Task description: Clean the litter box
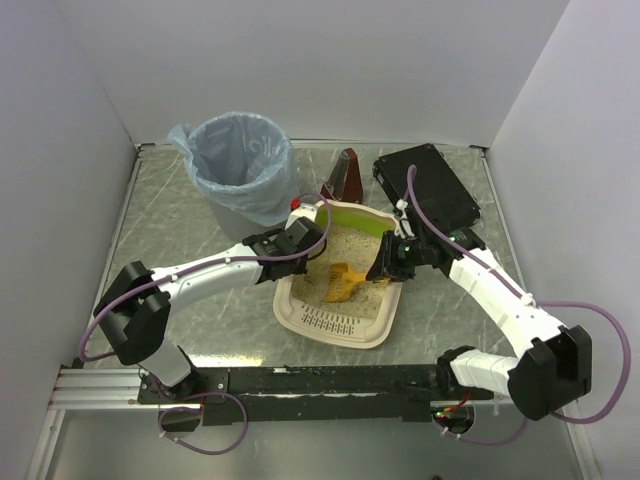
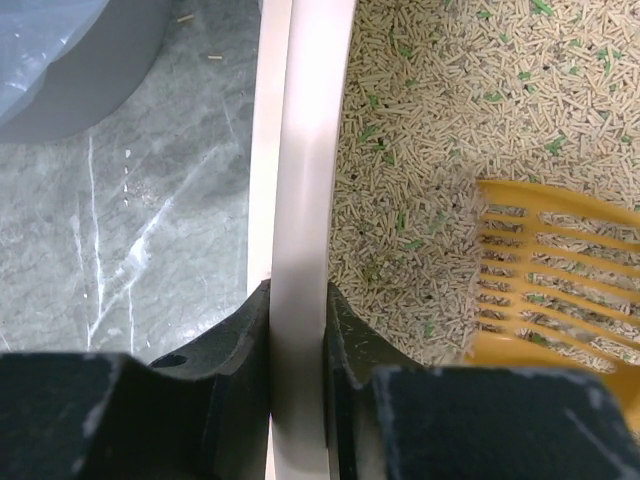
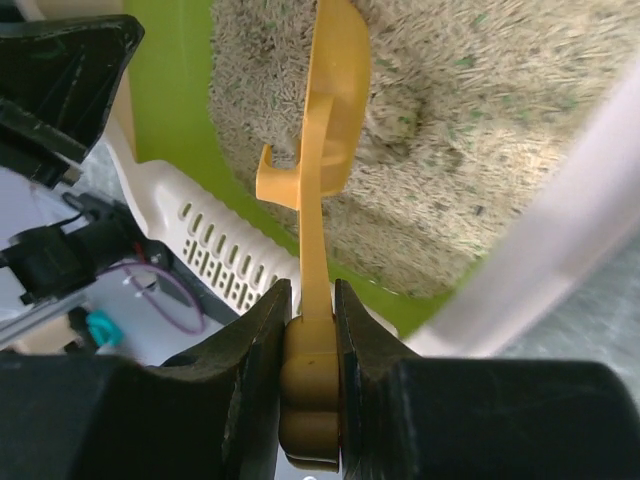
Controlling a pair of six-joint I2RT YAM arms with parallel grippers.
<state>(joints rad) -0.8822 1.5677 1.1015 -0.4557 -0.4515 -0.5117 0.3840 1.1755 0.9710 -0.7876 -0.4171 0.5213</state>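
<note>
The cream litter box [image 1: 345,322] with a lime-green end wall and sandy litter sits mid-table. My left gripper [image 1: 306,243] is shut on the box's left rim [image 2: 300,200], one finger outside and one inside. My right gripper [image 1: 392,262] is shut on the handle of a yellow slotted scoop [image 1: 343,282]. The scoop's head rests in the litter [image 2: 430,150], seen in the left wrist view [image 2: 560,280] and edge-on in the right wrist view [image 3: 325,110]. The right jaws [image 3: 312,305] clamp the handle's thick end.
A round grey bin lined with a blue bag [image 1: 240,165] stands at the back left, close to the box. A flat black case [image 1: 425,185] lies at the back right. A dark red-brown object [image 1: 345,175] leans behind the box. White walls enclose the table.
</note>
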